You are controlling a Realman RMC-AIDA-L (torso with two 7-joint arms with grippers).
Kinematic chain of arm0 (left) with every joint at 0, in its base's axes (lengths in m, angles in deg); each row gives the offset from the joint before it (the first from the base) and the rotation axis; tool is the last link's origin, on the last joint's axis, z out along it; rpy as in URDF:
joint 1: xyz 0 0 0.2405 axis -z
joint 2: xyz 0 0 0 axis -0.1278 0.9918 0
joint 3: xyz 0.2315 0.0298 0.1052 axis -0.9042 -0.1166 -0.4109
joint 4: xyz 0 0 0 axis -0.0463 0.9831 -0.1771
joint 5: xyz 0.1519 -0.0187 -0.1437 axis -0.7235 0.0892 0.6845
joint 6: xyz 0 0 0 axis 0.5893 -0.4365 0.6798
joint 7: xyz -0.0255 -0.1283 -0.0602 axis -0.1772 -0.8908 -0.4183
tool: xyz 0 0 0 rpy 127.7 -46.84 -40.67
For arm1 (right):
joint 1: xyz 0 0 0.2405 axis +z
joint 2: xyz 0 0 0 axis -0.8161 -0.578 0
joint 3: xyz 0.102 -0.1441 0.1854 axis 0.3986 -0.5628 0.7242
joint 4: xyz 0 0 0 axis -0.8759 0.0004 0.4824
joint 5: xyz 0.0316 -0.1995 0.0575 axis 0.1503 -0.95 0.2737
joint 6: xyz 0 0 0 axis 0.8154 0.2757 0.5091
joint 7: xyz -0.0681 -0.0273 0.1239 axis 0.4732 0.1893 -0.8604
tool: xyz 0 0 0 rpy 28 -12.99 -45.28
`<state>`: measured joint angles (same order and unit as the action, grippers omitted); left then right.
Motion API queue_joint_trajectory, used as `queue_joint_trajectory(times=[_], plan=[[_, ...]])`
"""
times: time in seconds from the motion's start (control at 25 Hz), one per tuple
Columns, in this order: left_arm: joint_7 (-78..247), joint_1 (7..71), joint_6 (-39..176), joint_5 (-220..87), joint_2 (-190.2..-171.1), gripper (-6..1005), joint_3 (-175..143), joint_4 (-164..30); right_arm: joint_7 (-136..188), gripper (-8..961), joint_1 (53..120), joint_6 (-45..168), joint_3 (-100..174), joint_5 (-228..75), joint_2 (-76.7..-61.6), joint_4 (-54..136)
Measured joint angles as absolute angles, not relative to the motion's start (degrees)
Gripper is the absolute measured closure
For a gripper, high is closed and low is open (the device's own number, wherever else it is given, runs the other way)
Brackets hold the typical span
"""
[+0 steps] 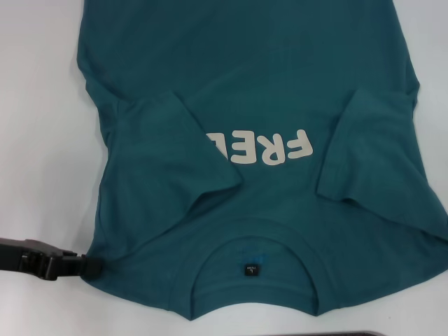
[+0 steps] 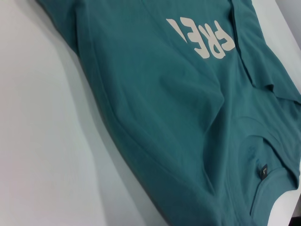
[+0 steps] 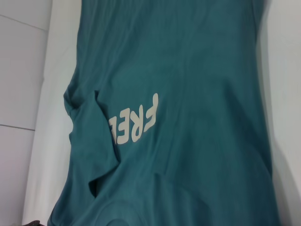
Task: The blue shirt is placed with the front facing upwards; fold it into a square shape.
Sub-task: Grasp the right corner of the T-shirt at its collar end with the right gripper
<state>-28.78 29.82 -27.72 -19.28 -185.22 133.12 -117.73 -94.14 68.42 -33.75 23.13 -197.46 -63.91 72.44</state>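
Observation:
The blue shirt (image 1: 252, 91) lies flat on the white table, front up, with its collar (image 1: 250, 245) and small black neck label (image 1: 250, 269) nearest me. Both short sleeves are folded inward onto the chest. The left sleeve (image 1: 171, 150) covers the end of the cream "FREE" lettering (image 1: 269, 148), and the right sleeve (image 1: 367, 143) lies beside it. My left gripper (image 1: 89, 267) is low at the shirt's left shoulder edge, touching the cloth. The shirt also fills the left wrist view (image 2: 155, 103) and the right wrist view (image 3: 188, 94). The right gripper is out of view.
The white table (image 1: 42, 140) shows bare to the left of the shirt and in a strip on the right (image 1: 434, 105). A dark edge (image 1: 357, 333) runs along the bottom of the head view.

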Motion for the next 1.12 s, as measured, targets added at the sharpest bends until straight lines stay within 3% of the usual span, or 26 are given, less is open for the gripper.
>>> queue_joint_trajectory(times=[0.68, 1.12], plan=[[-28.26, 30.02, -27.45, -19.36, -185.33, 920, 133.07, -117.35, -94.41, 89, 67.16, -34.15, 23.0, -200.09, -63.8, 72.6], [-28.25, 30.38, -27.15, -19.18, -185.35, 918, 132.76, -117.34, -93.83, 105, 67.01, -34.11, 23.45, -201.81, -64.59, 72.46]])
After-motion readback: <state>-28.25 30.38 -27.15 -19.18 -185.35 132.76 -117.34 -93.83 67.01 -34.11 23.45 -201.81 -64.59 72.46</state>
